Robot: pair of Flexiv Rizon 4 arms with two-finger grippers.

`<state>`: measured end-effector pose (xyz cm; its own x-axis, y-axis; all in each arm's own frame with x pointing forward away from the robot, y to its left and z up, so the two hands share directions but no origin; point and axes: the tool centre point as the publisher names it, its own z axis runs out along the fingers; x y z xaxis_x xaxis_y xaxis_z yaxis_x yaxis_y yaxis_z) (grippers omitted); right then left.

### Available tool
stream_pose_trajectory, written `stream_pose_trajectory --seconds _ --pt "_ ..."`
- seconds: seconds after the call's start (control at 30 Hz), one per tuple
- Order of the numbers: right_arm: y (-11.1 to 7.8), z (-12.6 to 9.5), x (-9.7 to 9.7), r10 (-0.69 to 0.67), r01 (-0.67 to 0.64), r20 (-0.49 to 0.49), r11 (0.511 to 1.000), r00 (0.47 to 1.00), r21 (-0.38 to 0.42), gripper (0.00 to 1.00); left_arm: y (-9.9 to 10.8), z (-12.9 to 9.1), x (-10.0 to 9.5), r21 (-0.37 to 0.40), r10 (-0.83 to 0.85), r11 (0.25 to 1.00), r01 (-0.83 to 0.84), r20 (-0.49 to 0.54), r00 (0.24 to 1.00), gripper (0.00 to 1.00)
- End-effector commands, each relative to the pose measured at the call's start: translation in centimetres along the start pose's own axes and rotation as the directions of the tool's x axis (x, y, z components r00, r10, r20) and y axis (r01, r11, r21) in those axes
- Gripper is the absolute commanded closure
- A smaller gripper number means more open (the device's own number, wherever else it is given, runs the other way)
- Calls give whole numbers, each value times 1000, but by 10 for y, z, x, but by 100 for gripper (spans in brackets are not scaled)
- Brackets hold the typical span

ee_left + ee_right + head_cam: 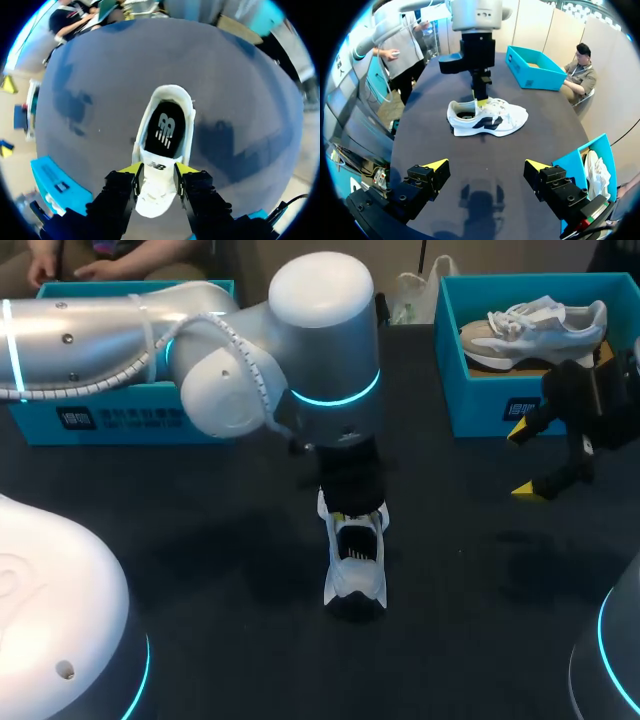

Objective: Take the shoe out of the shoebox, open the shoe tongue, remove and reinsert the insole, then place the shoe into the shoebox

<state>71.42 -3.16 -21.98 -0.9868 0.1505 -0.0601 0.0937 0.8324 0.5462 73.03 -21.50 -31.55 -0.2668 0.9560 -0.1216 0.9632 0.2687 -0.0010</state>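
Note:
A white shoe [356, 578] with black side marks [487, 118] stands on the dark table near its middle. My left gripper [358, 518] comes straight down onto its opening. In the left wrist view the left gripper [158, 170] has the white tongue [156, 187] between its fingers, both yellow tips pressing its sides. Ahead of the fingers the black insole [165, 131] lies flat inside the shoe. My right gripper [525, 460] hovers at the right, in front of the shoebox [480, 405], fingers wide apart and empty [486, 165].
A second pale shoe [530, 325] lies in the right teal shoebox. Another teal box [110, 422] stands at the back left behind my left arm. A white plastic bag [415, 295] sits at the back between the boxes.

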Motion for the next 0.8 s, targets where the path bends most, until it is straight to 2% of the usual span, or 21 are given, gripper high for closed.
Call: stream_pose_trajectory --seconds 0.03,0.1,0.17,0.3,0.33,0.43,0.53,0.57,0.6,0.67,0.8 --pt "0 1 1 1 -1 2 1000 1000 3 0 -13 -20 14 -97 -280 955 279 2 960 51" --pt "0 1 1 1 -1 2 1000 1000 3 0 -20 -25 17 -103 -369 924 368 5 929 47" --pt "0 1 1 1 -1 2 1000 1000 3 0 -22 -30 22 -83 -484 871 484 28 875 56" --pt "0 1 1 1 -1 2 1000 1000 3 0 -32 -41 34 -59 -650 755 653 64 757 47" --pt "0 1 1 1 -1 2 1000 1000 3 0 -35 -42 36 -74 -668 738 670 59 742 45" --pt "0 1 1 1 -1 2 1000 1000 3 0 -44 -44 45 -65 -739 666 743 80 669 42" --pt "0 1 1 1 -1 2 1000 1000 3 0 -54 -46 54 -81 -801 582 809 112 588 27" --pt "0 1 1 1 -1 2 1000 1000 3 0 -57 -46 57 -87 -817 557 826 124 563 14" --pt "0 1 1 1 -1 2 1000 1000 3 0 -60 -46 61 -86 -836 525 847 134 532 9" --pt "0 1 1 1 -1 2 1000 1000 3 0 -65 -44 68 -73 -868 467 881 154 473 5" --pt "0 1 1 1 -1 2 1000 1000 3 0 -74 -34 76 -55 -916 356 933 177 359 7"
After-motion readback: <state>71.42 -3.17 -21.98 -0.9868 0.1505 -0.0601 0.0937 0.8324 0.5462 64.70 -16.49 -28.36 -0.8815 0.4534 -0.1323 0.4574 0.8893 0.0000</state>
